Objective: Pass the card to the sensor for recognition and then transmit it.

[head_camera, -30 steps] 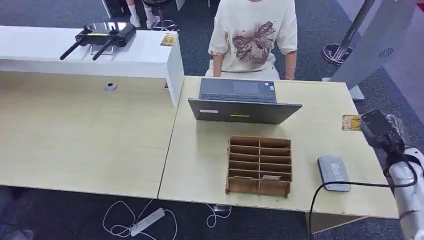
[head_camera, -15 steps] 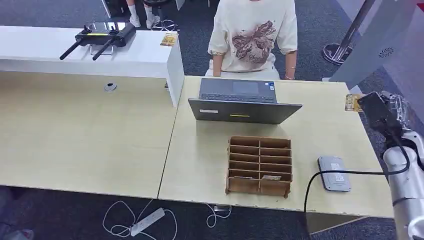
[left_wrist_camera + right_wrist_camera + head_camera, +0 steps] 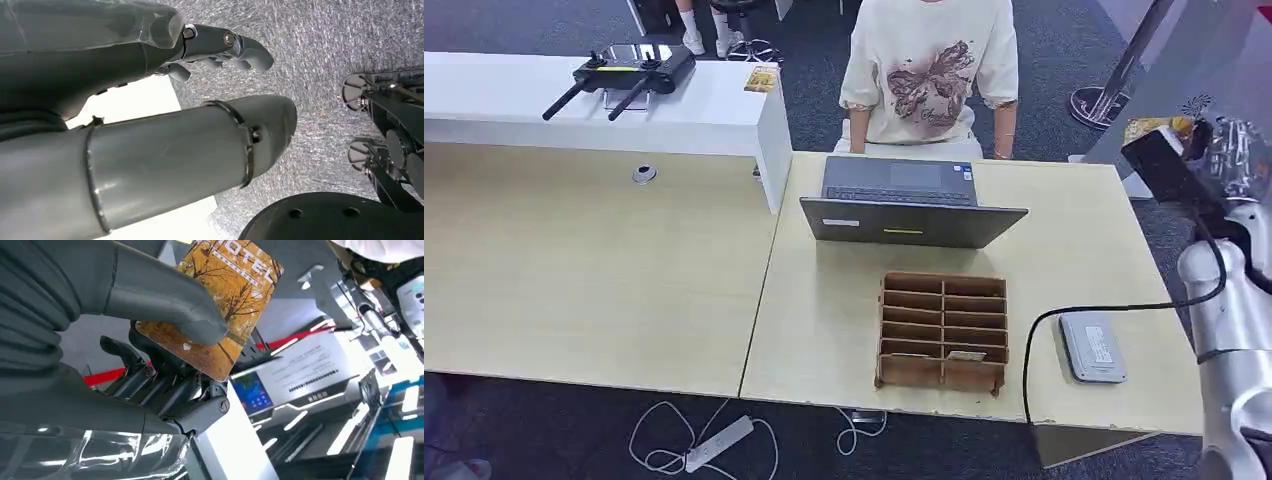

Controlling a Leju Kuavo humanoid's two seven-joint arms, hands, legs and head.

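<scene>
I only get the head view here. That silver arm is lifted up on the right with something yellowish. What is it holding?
Observer: The right hand pinches a card between thumb and fingers; it is printed with autumn trees.
Operator: Any writing on it?
Observer: Yes, large letters along one edge, partly cut off by the frame.
Operator: And the other hand?
Observer: The left hand hangs over grey carpet and holds nothing.
</scene>
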